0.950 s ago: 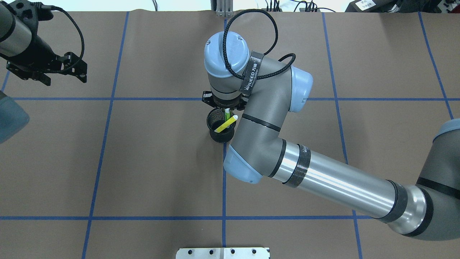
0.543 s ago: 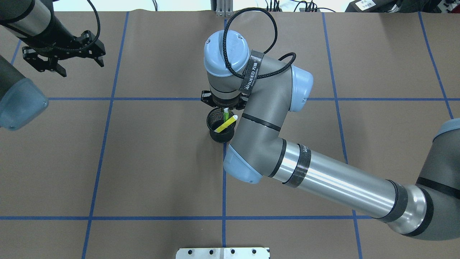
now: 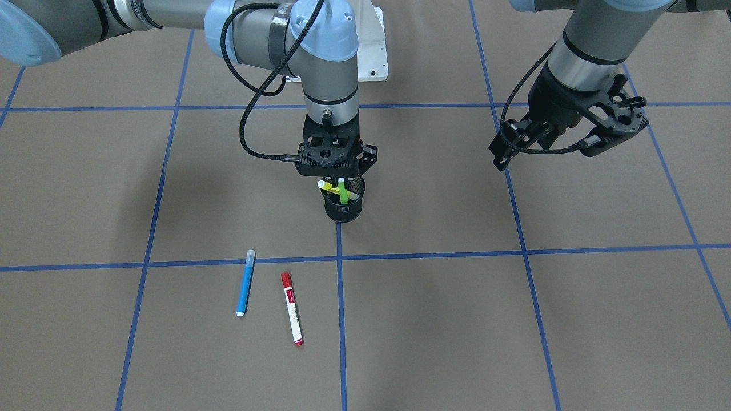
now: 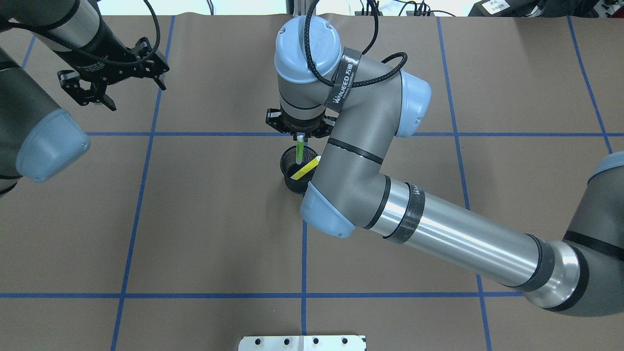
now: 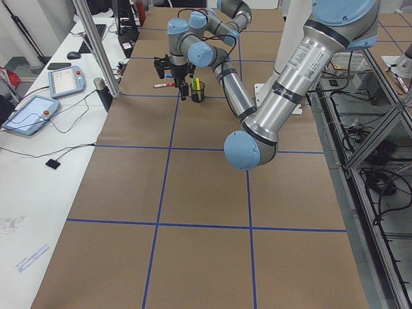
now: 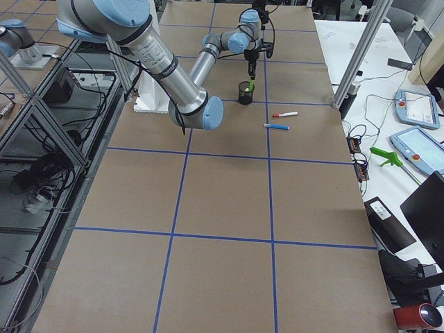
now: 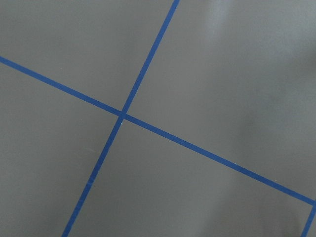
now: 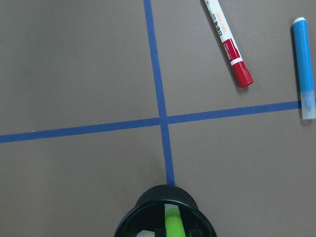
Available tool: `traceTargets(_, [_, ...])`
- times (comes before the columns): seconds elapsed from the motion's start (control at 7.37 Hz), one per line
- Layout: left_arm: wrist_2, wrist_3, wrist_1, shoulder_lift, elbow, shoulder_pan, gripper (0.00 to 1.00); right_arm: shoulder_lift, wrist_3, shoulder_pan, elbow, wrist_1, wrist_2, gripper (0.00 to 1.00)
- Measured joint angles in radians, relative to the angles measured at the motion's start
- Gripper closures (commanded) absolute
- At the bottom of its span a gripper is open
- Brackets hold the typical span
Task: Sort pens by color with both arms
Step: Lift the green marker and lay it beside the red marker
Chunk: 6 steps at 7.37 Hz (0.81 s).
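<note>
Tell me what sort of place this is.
Probably a robotics lab or test cell: two grey metal robot arms work over a brown paper-covered table gridded with blue tape, and teach pendants lie on the white side bench.

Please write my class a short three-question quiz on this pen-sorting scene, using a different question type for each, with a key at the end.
1. True or false: the yellow pen leans inside the black mesh cup.
2. Which colour is the pen that the right gripper is shut on? A blue, B lime green, C red-capped.
3. How many pens lie flat on the table?

Key
1. True.
2. B, the lime green pen, held with its lower end still in the cup.
3. Two: the blue pen and the red-capped pen.
</note>
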Motion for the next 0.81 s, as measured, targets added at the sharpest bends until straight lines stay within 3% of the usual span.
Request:
traceTargets(0.54, [0.000,-0.052,-0.001,-0.019,0.008,0.010,0.00,-0.002,-0.002,0.147,0.185,-0.124,0.138,0.83])
traceTargets(0.81, [0.004,-0.201,-0.001,-0.054,0.027,0.043,0.00,-0.031,-0.056,0.248,0.207,-0.039,0.125,0.82])
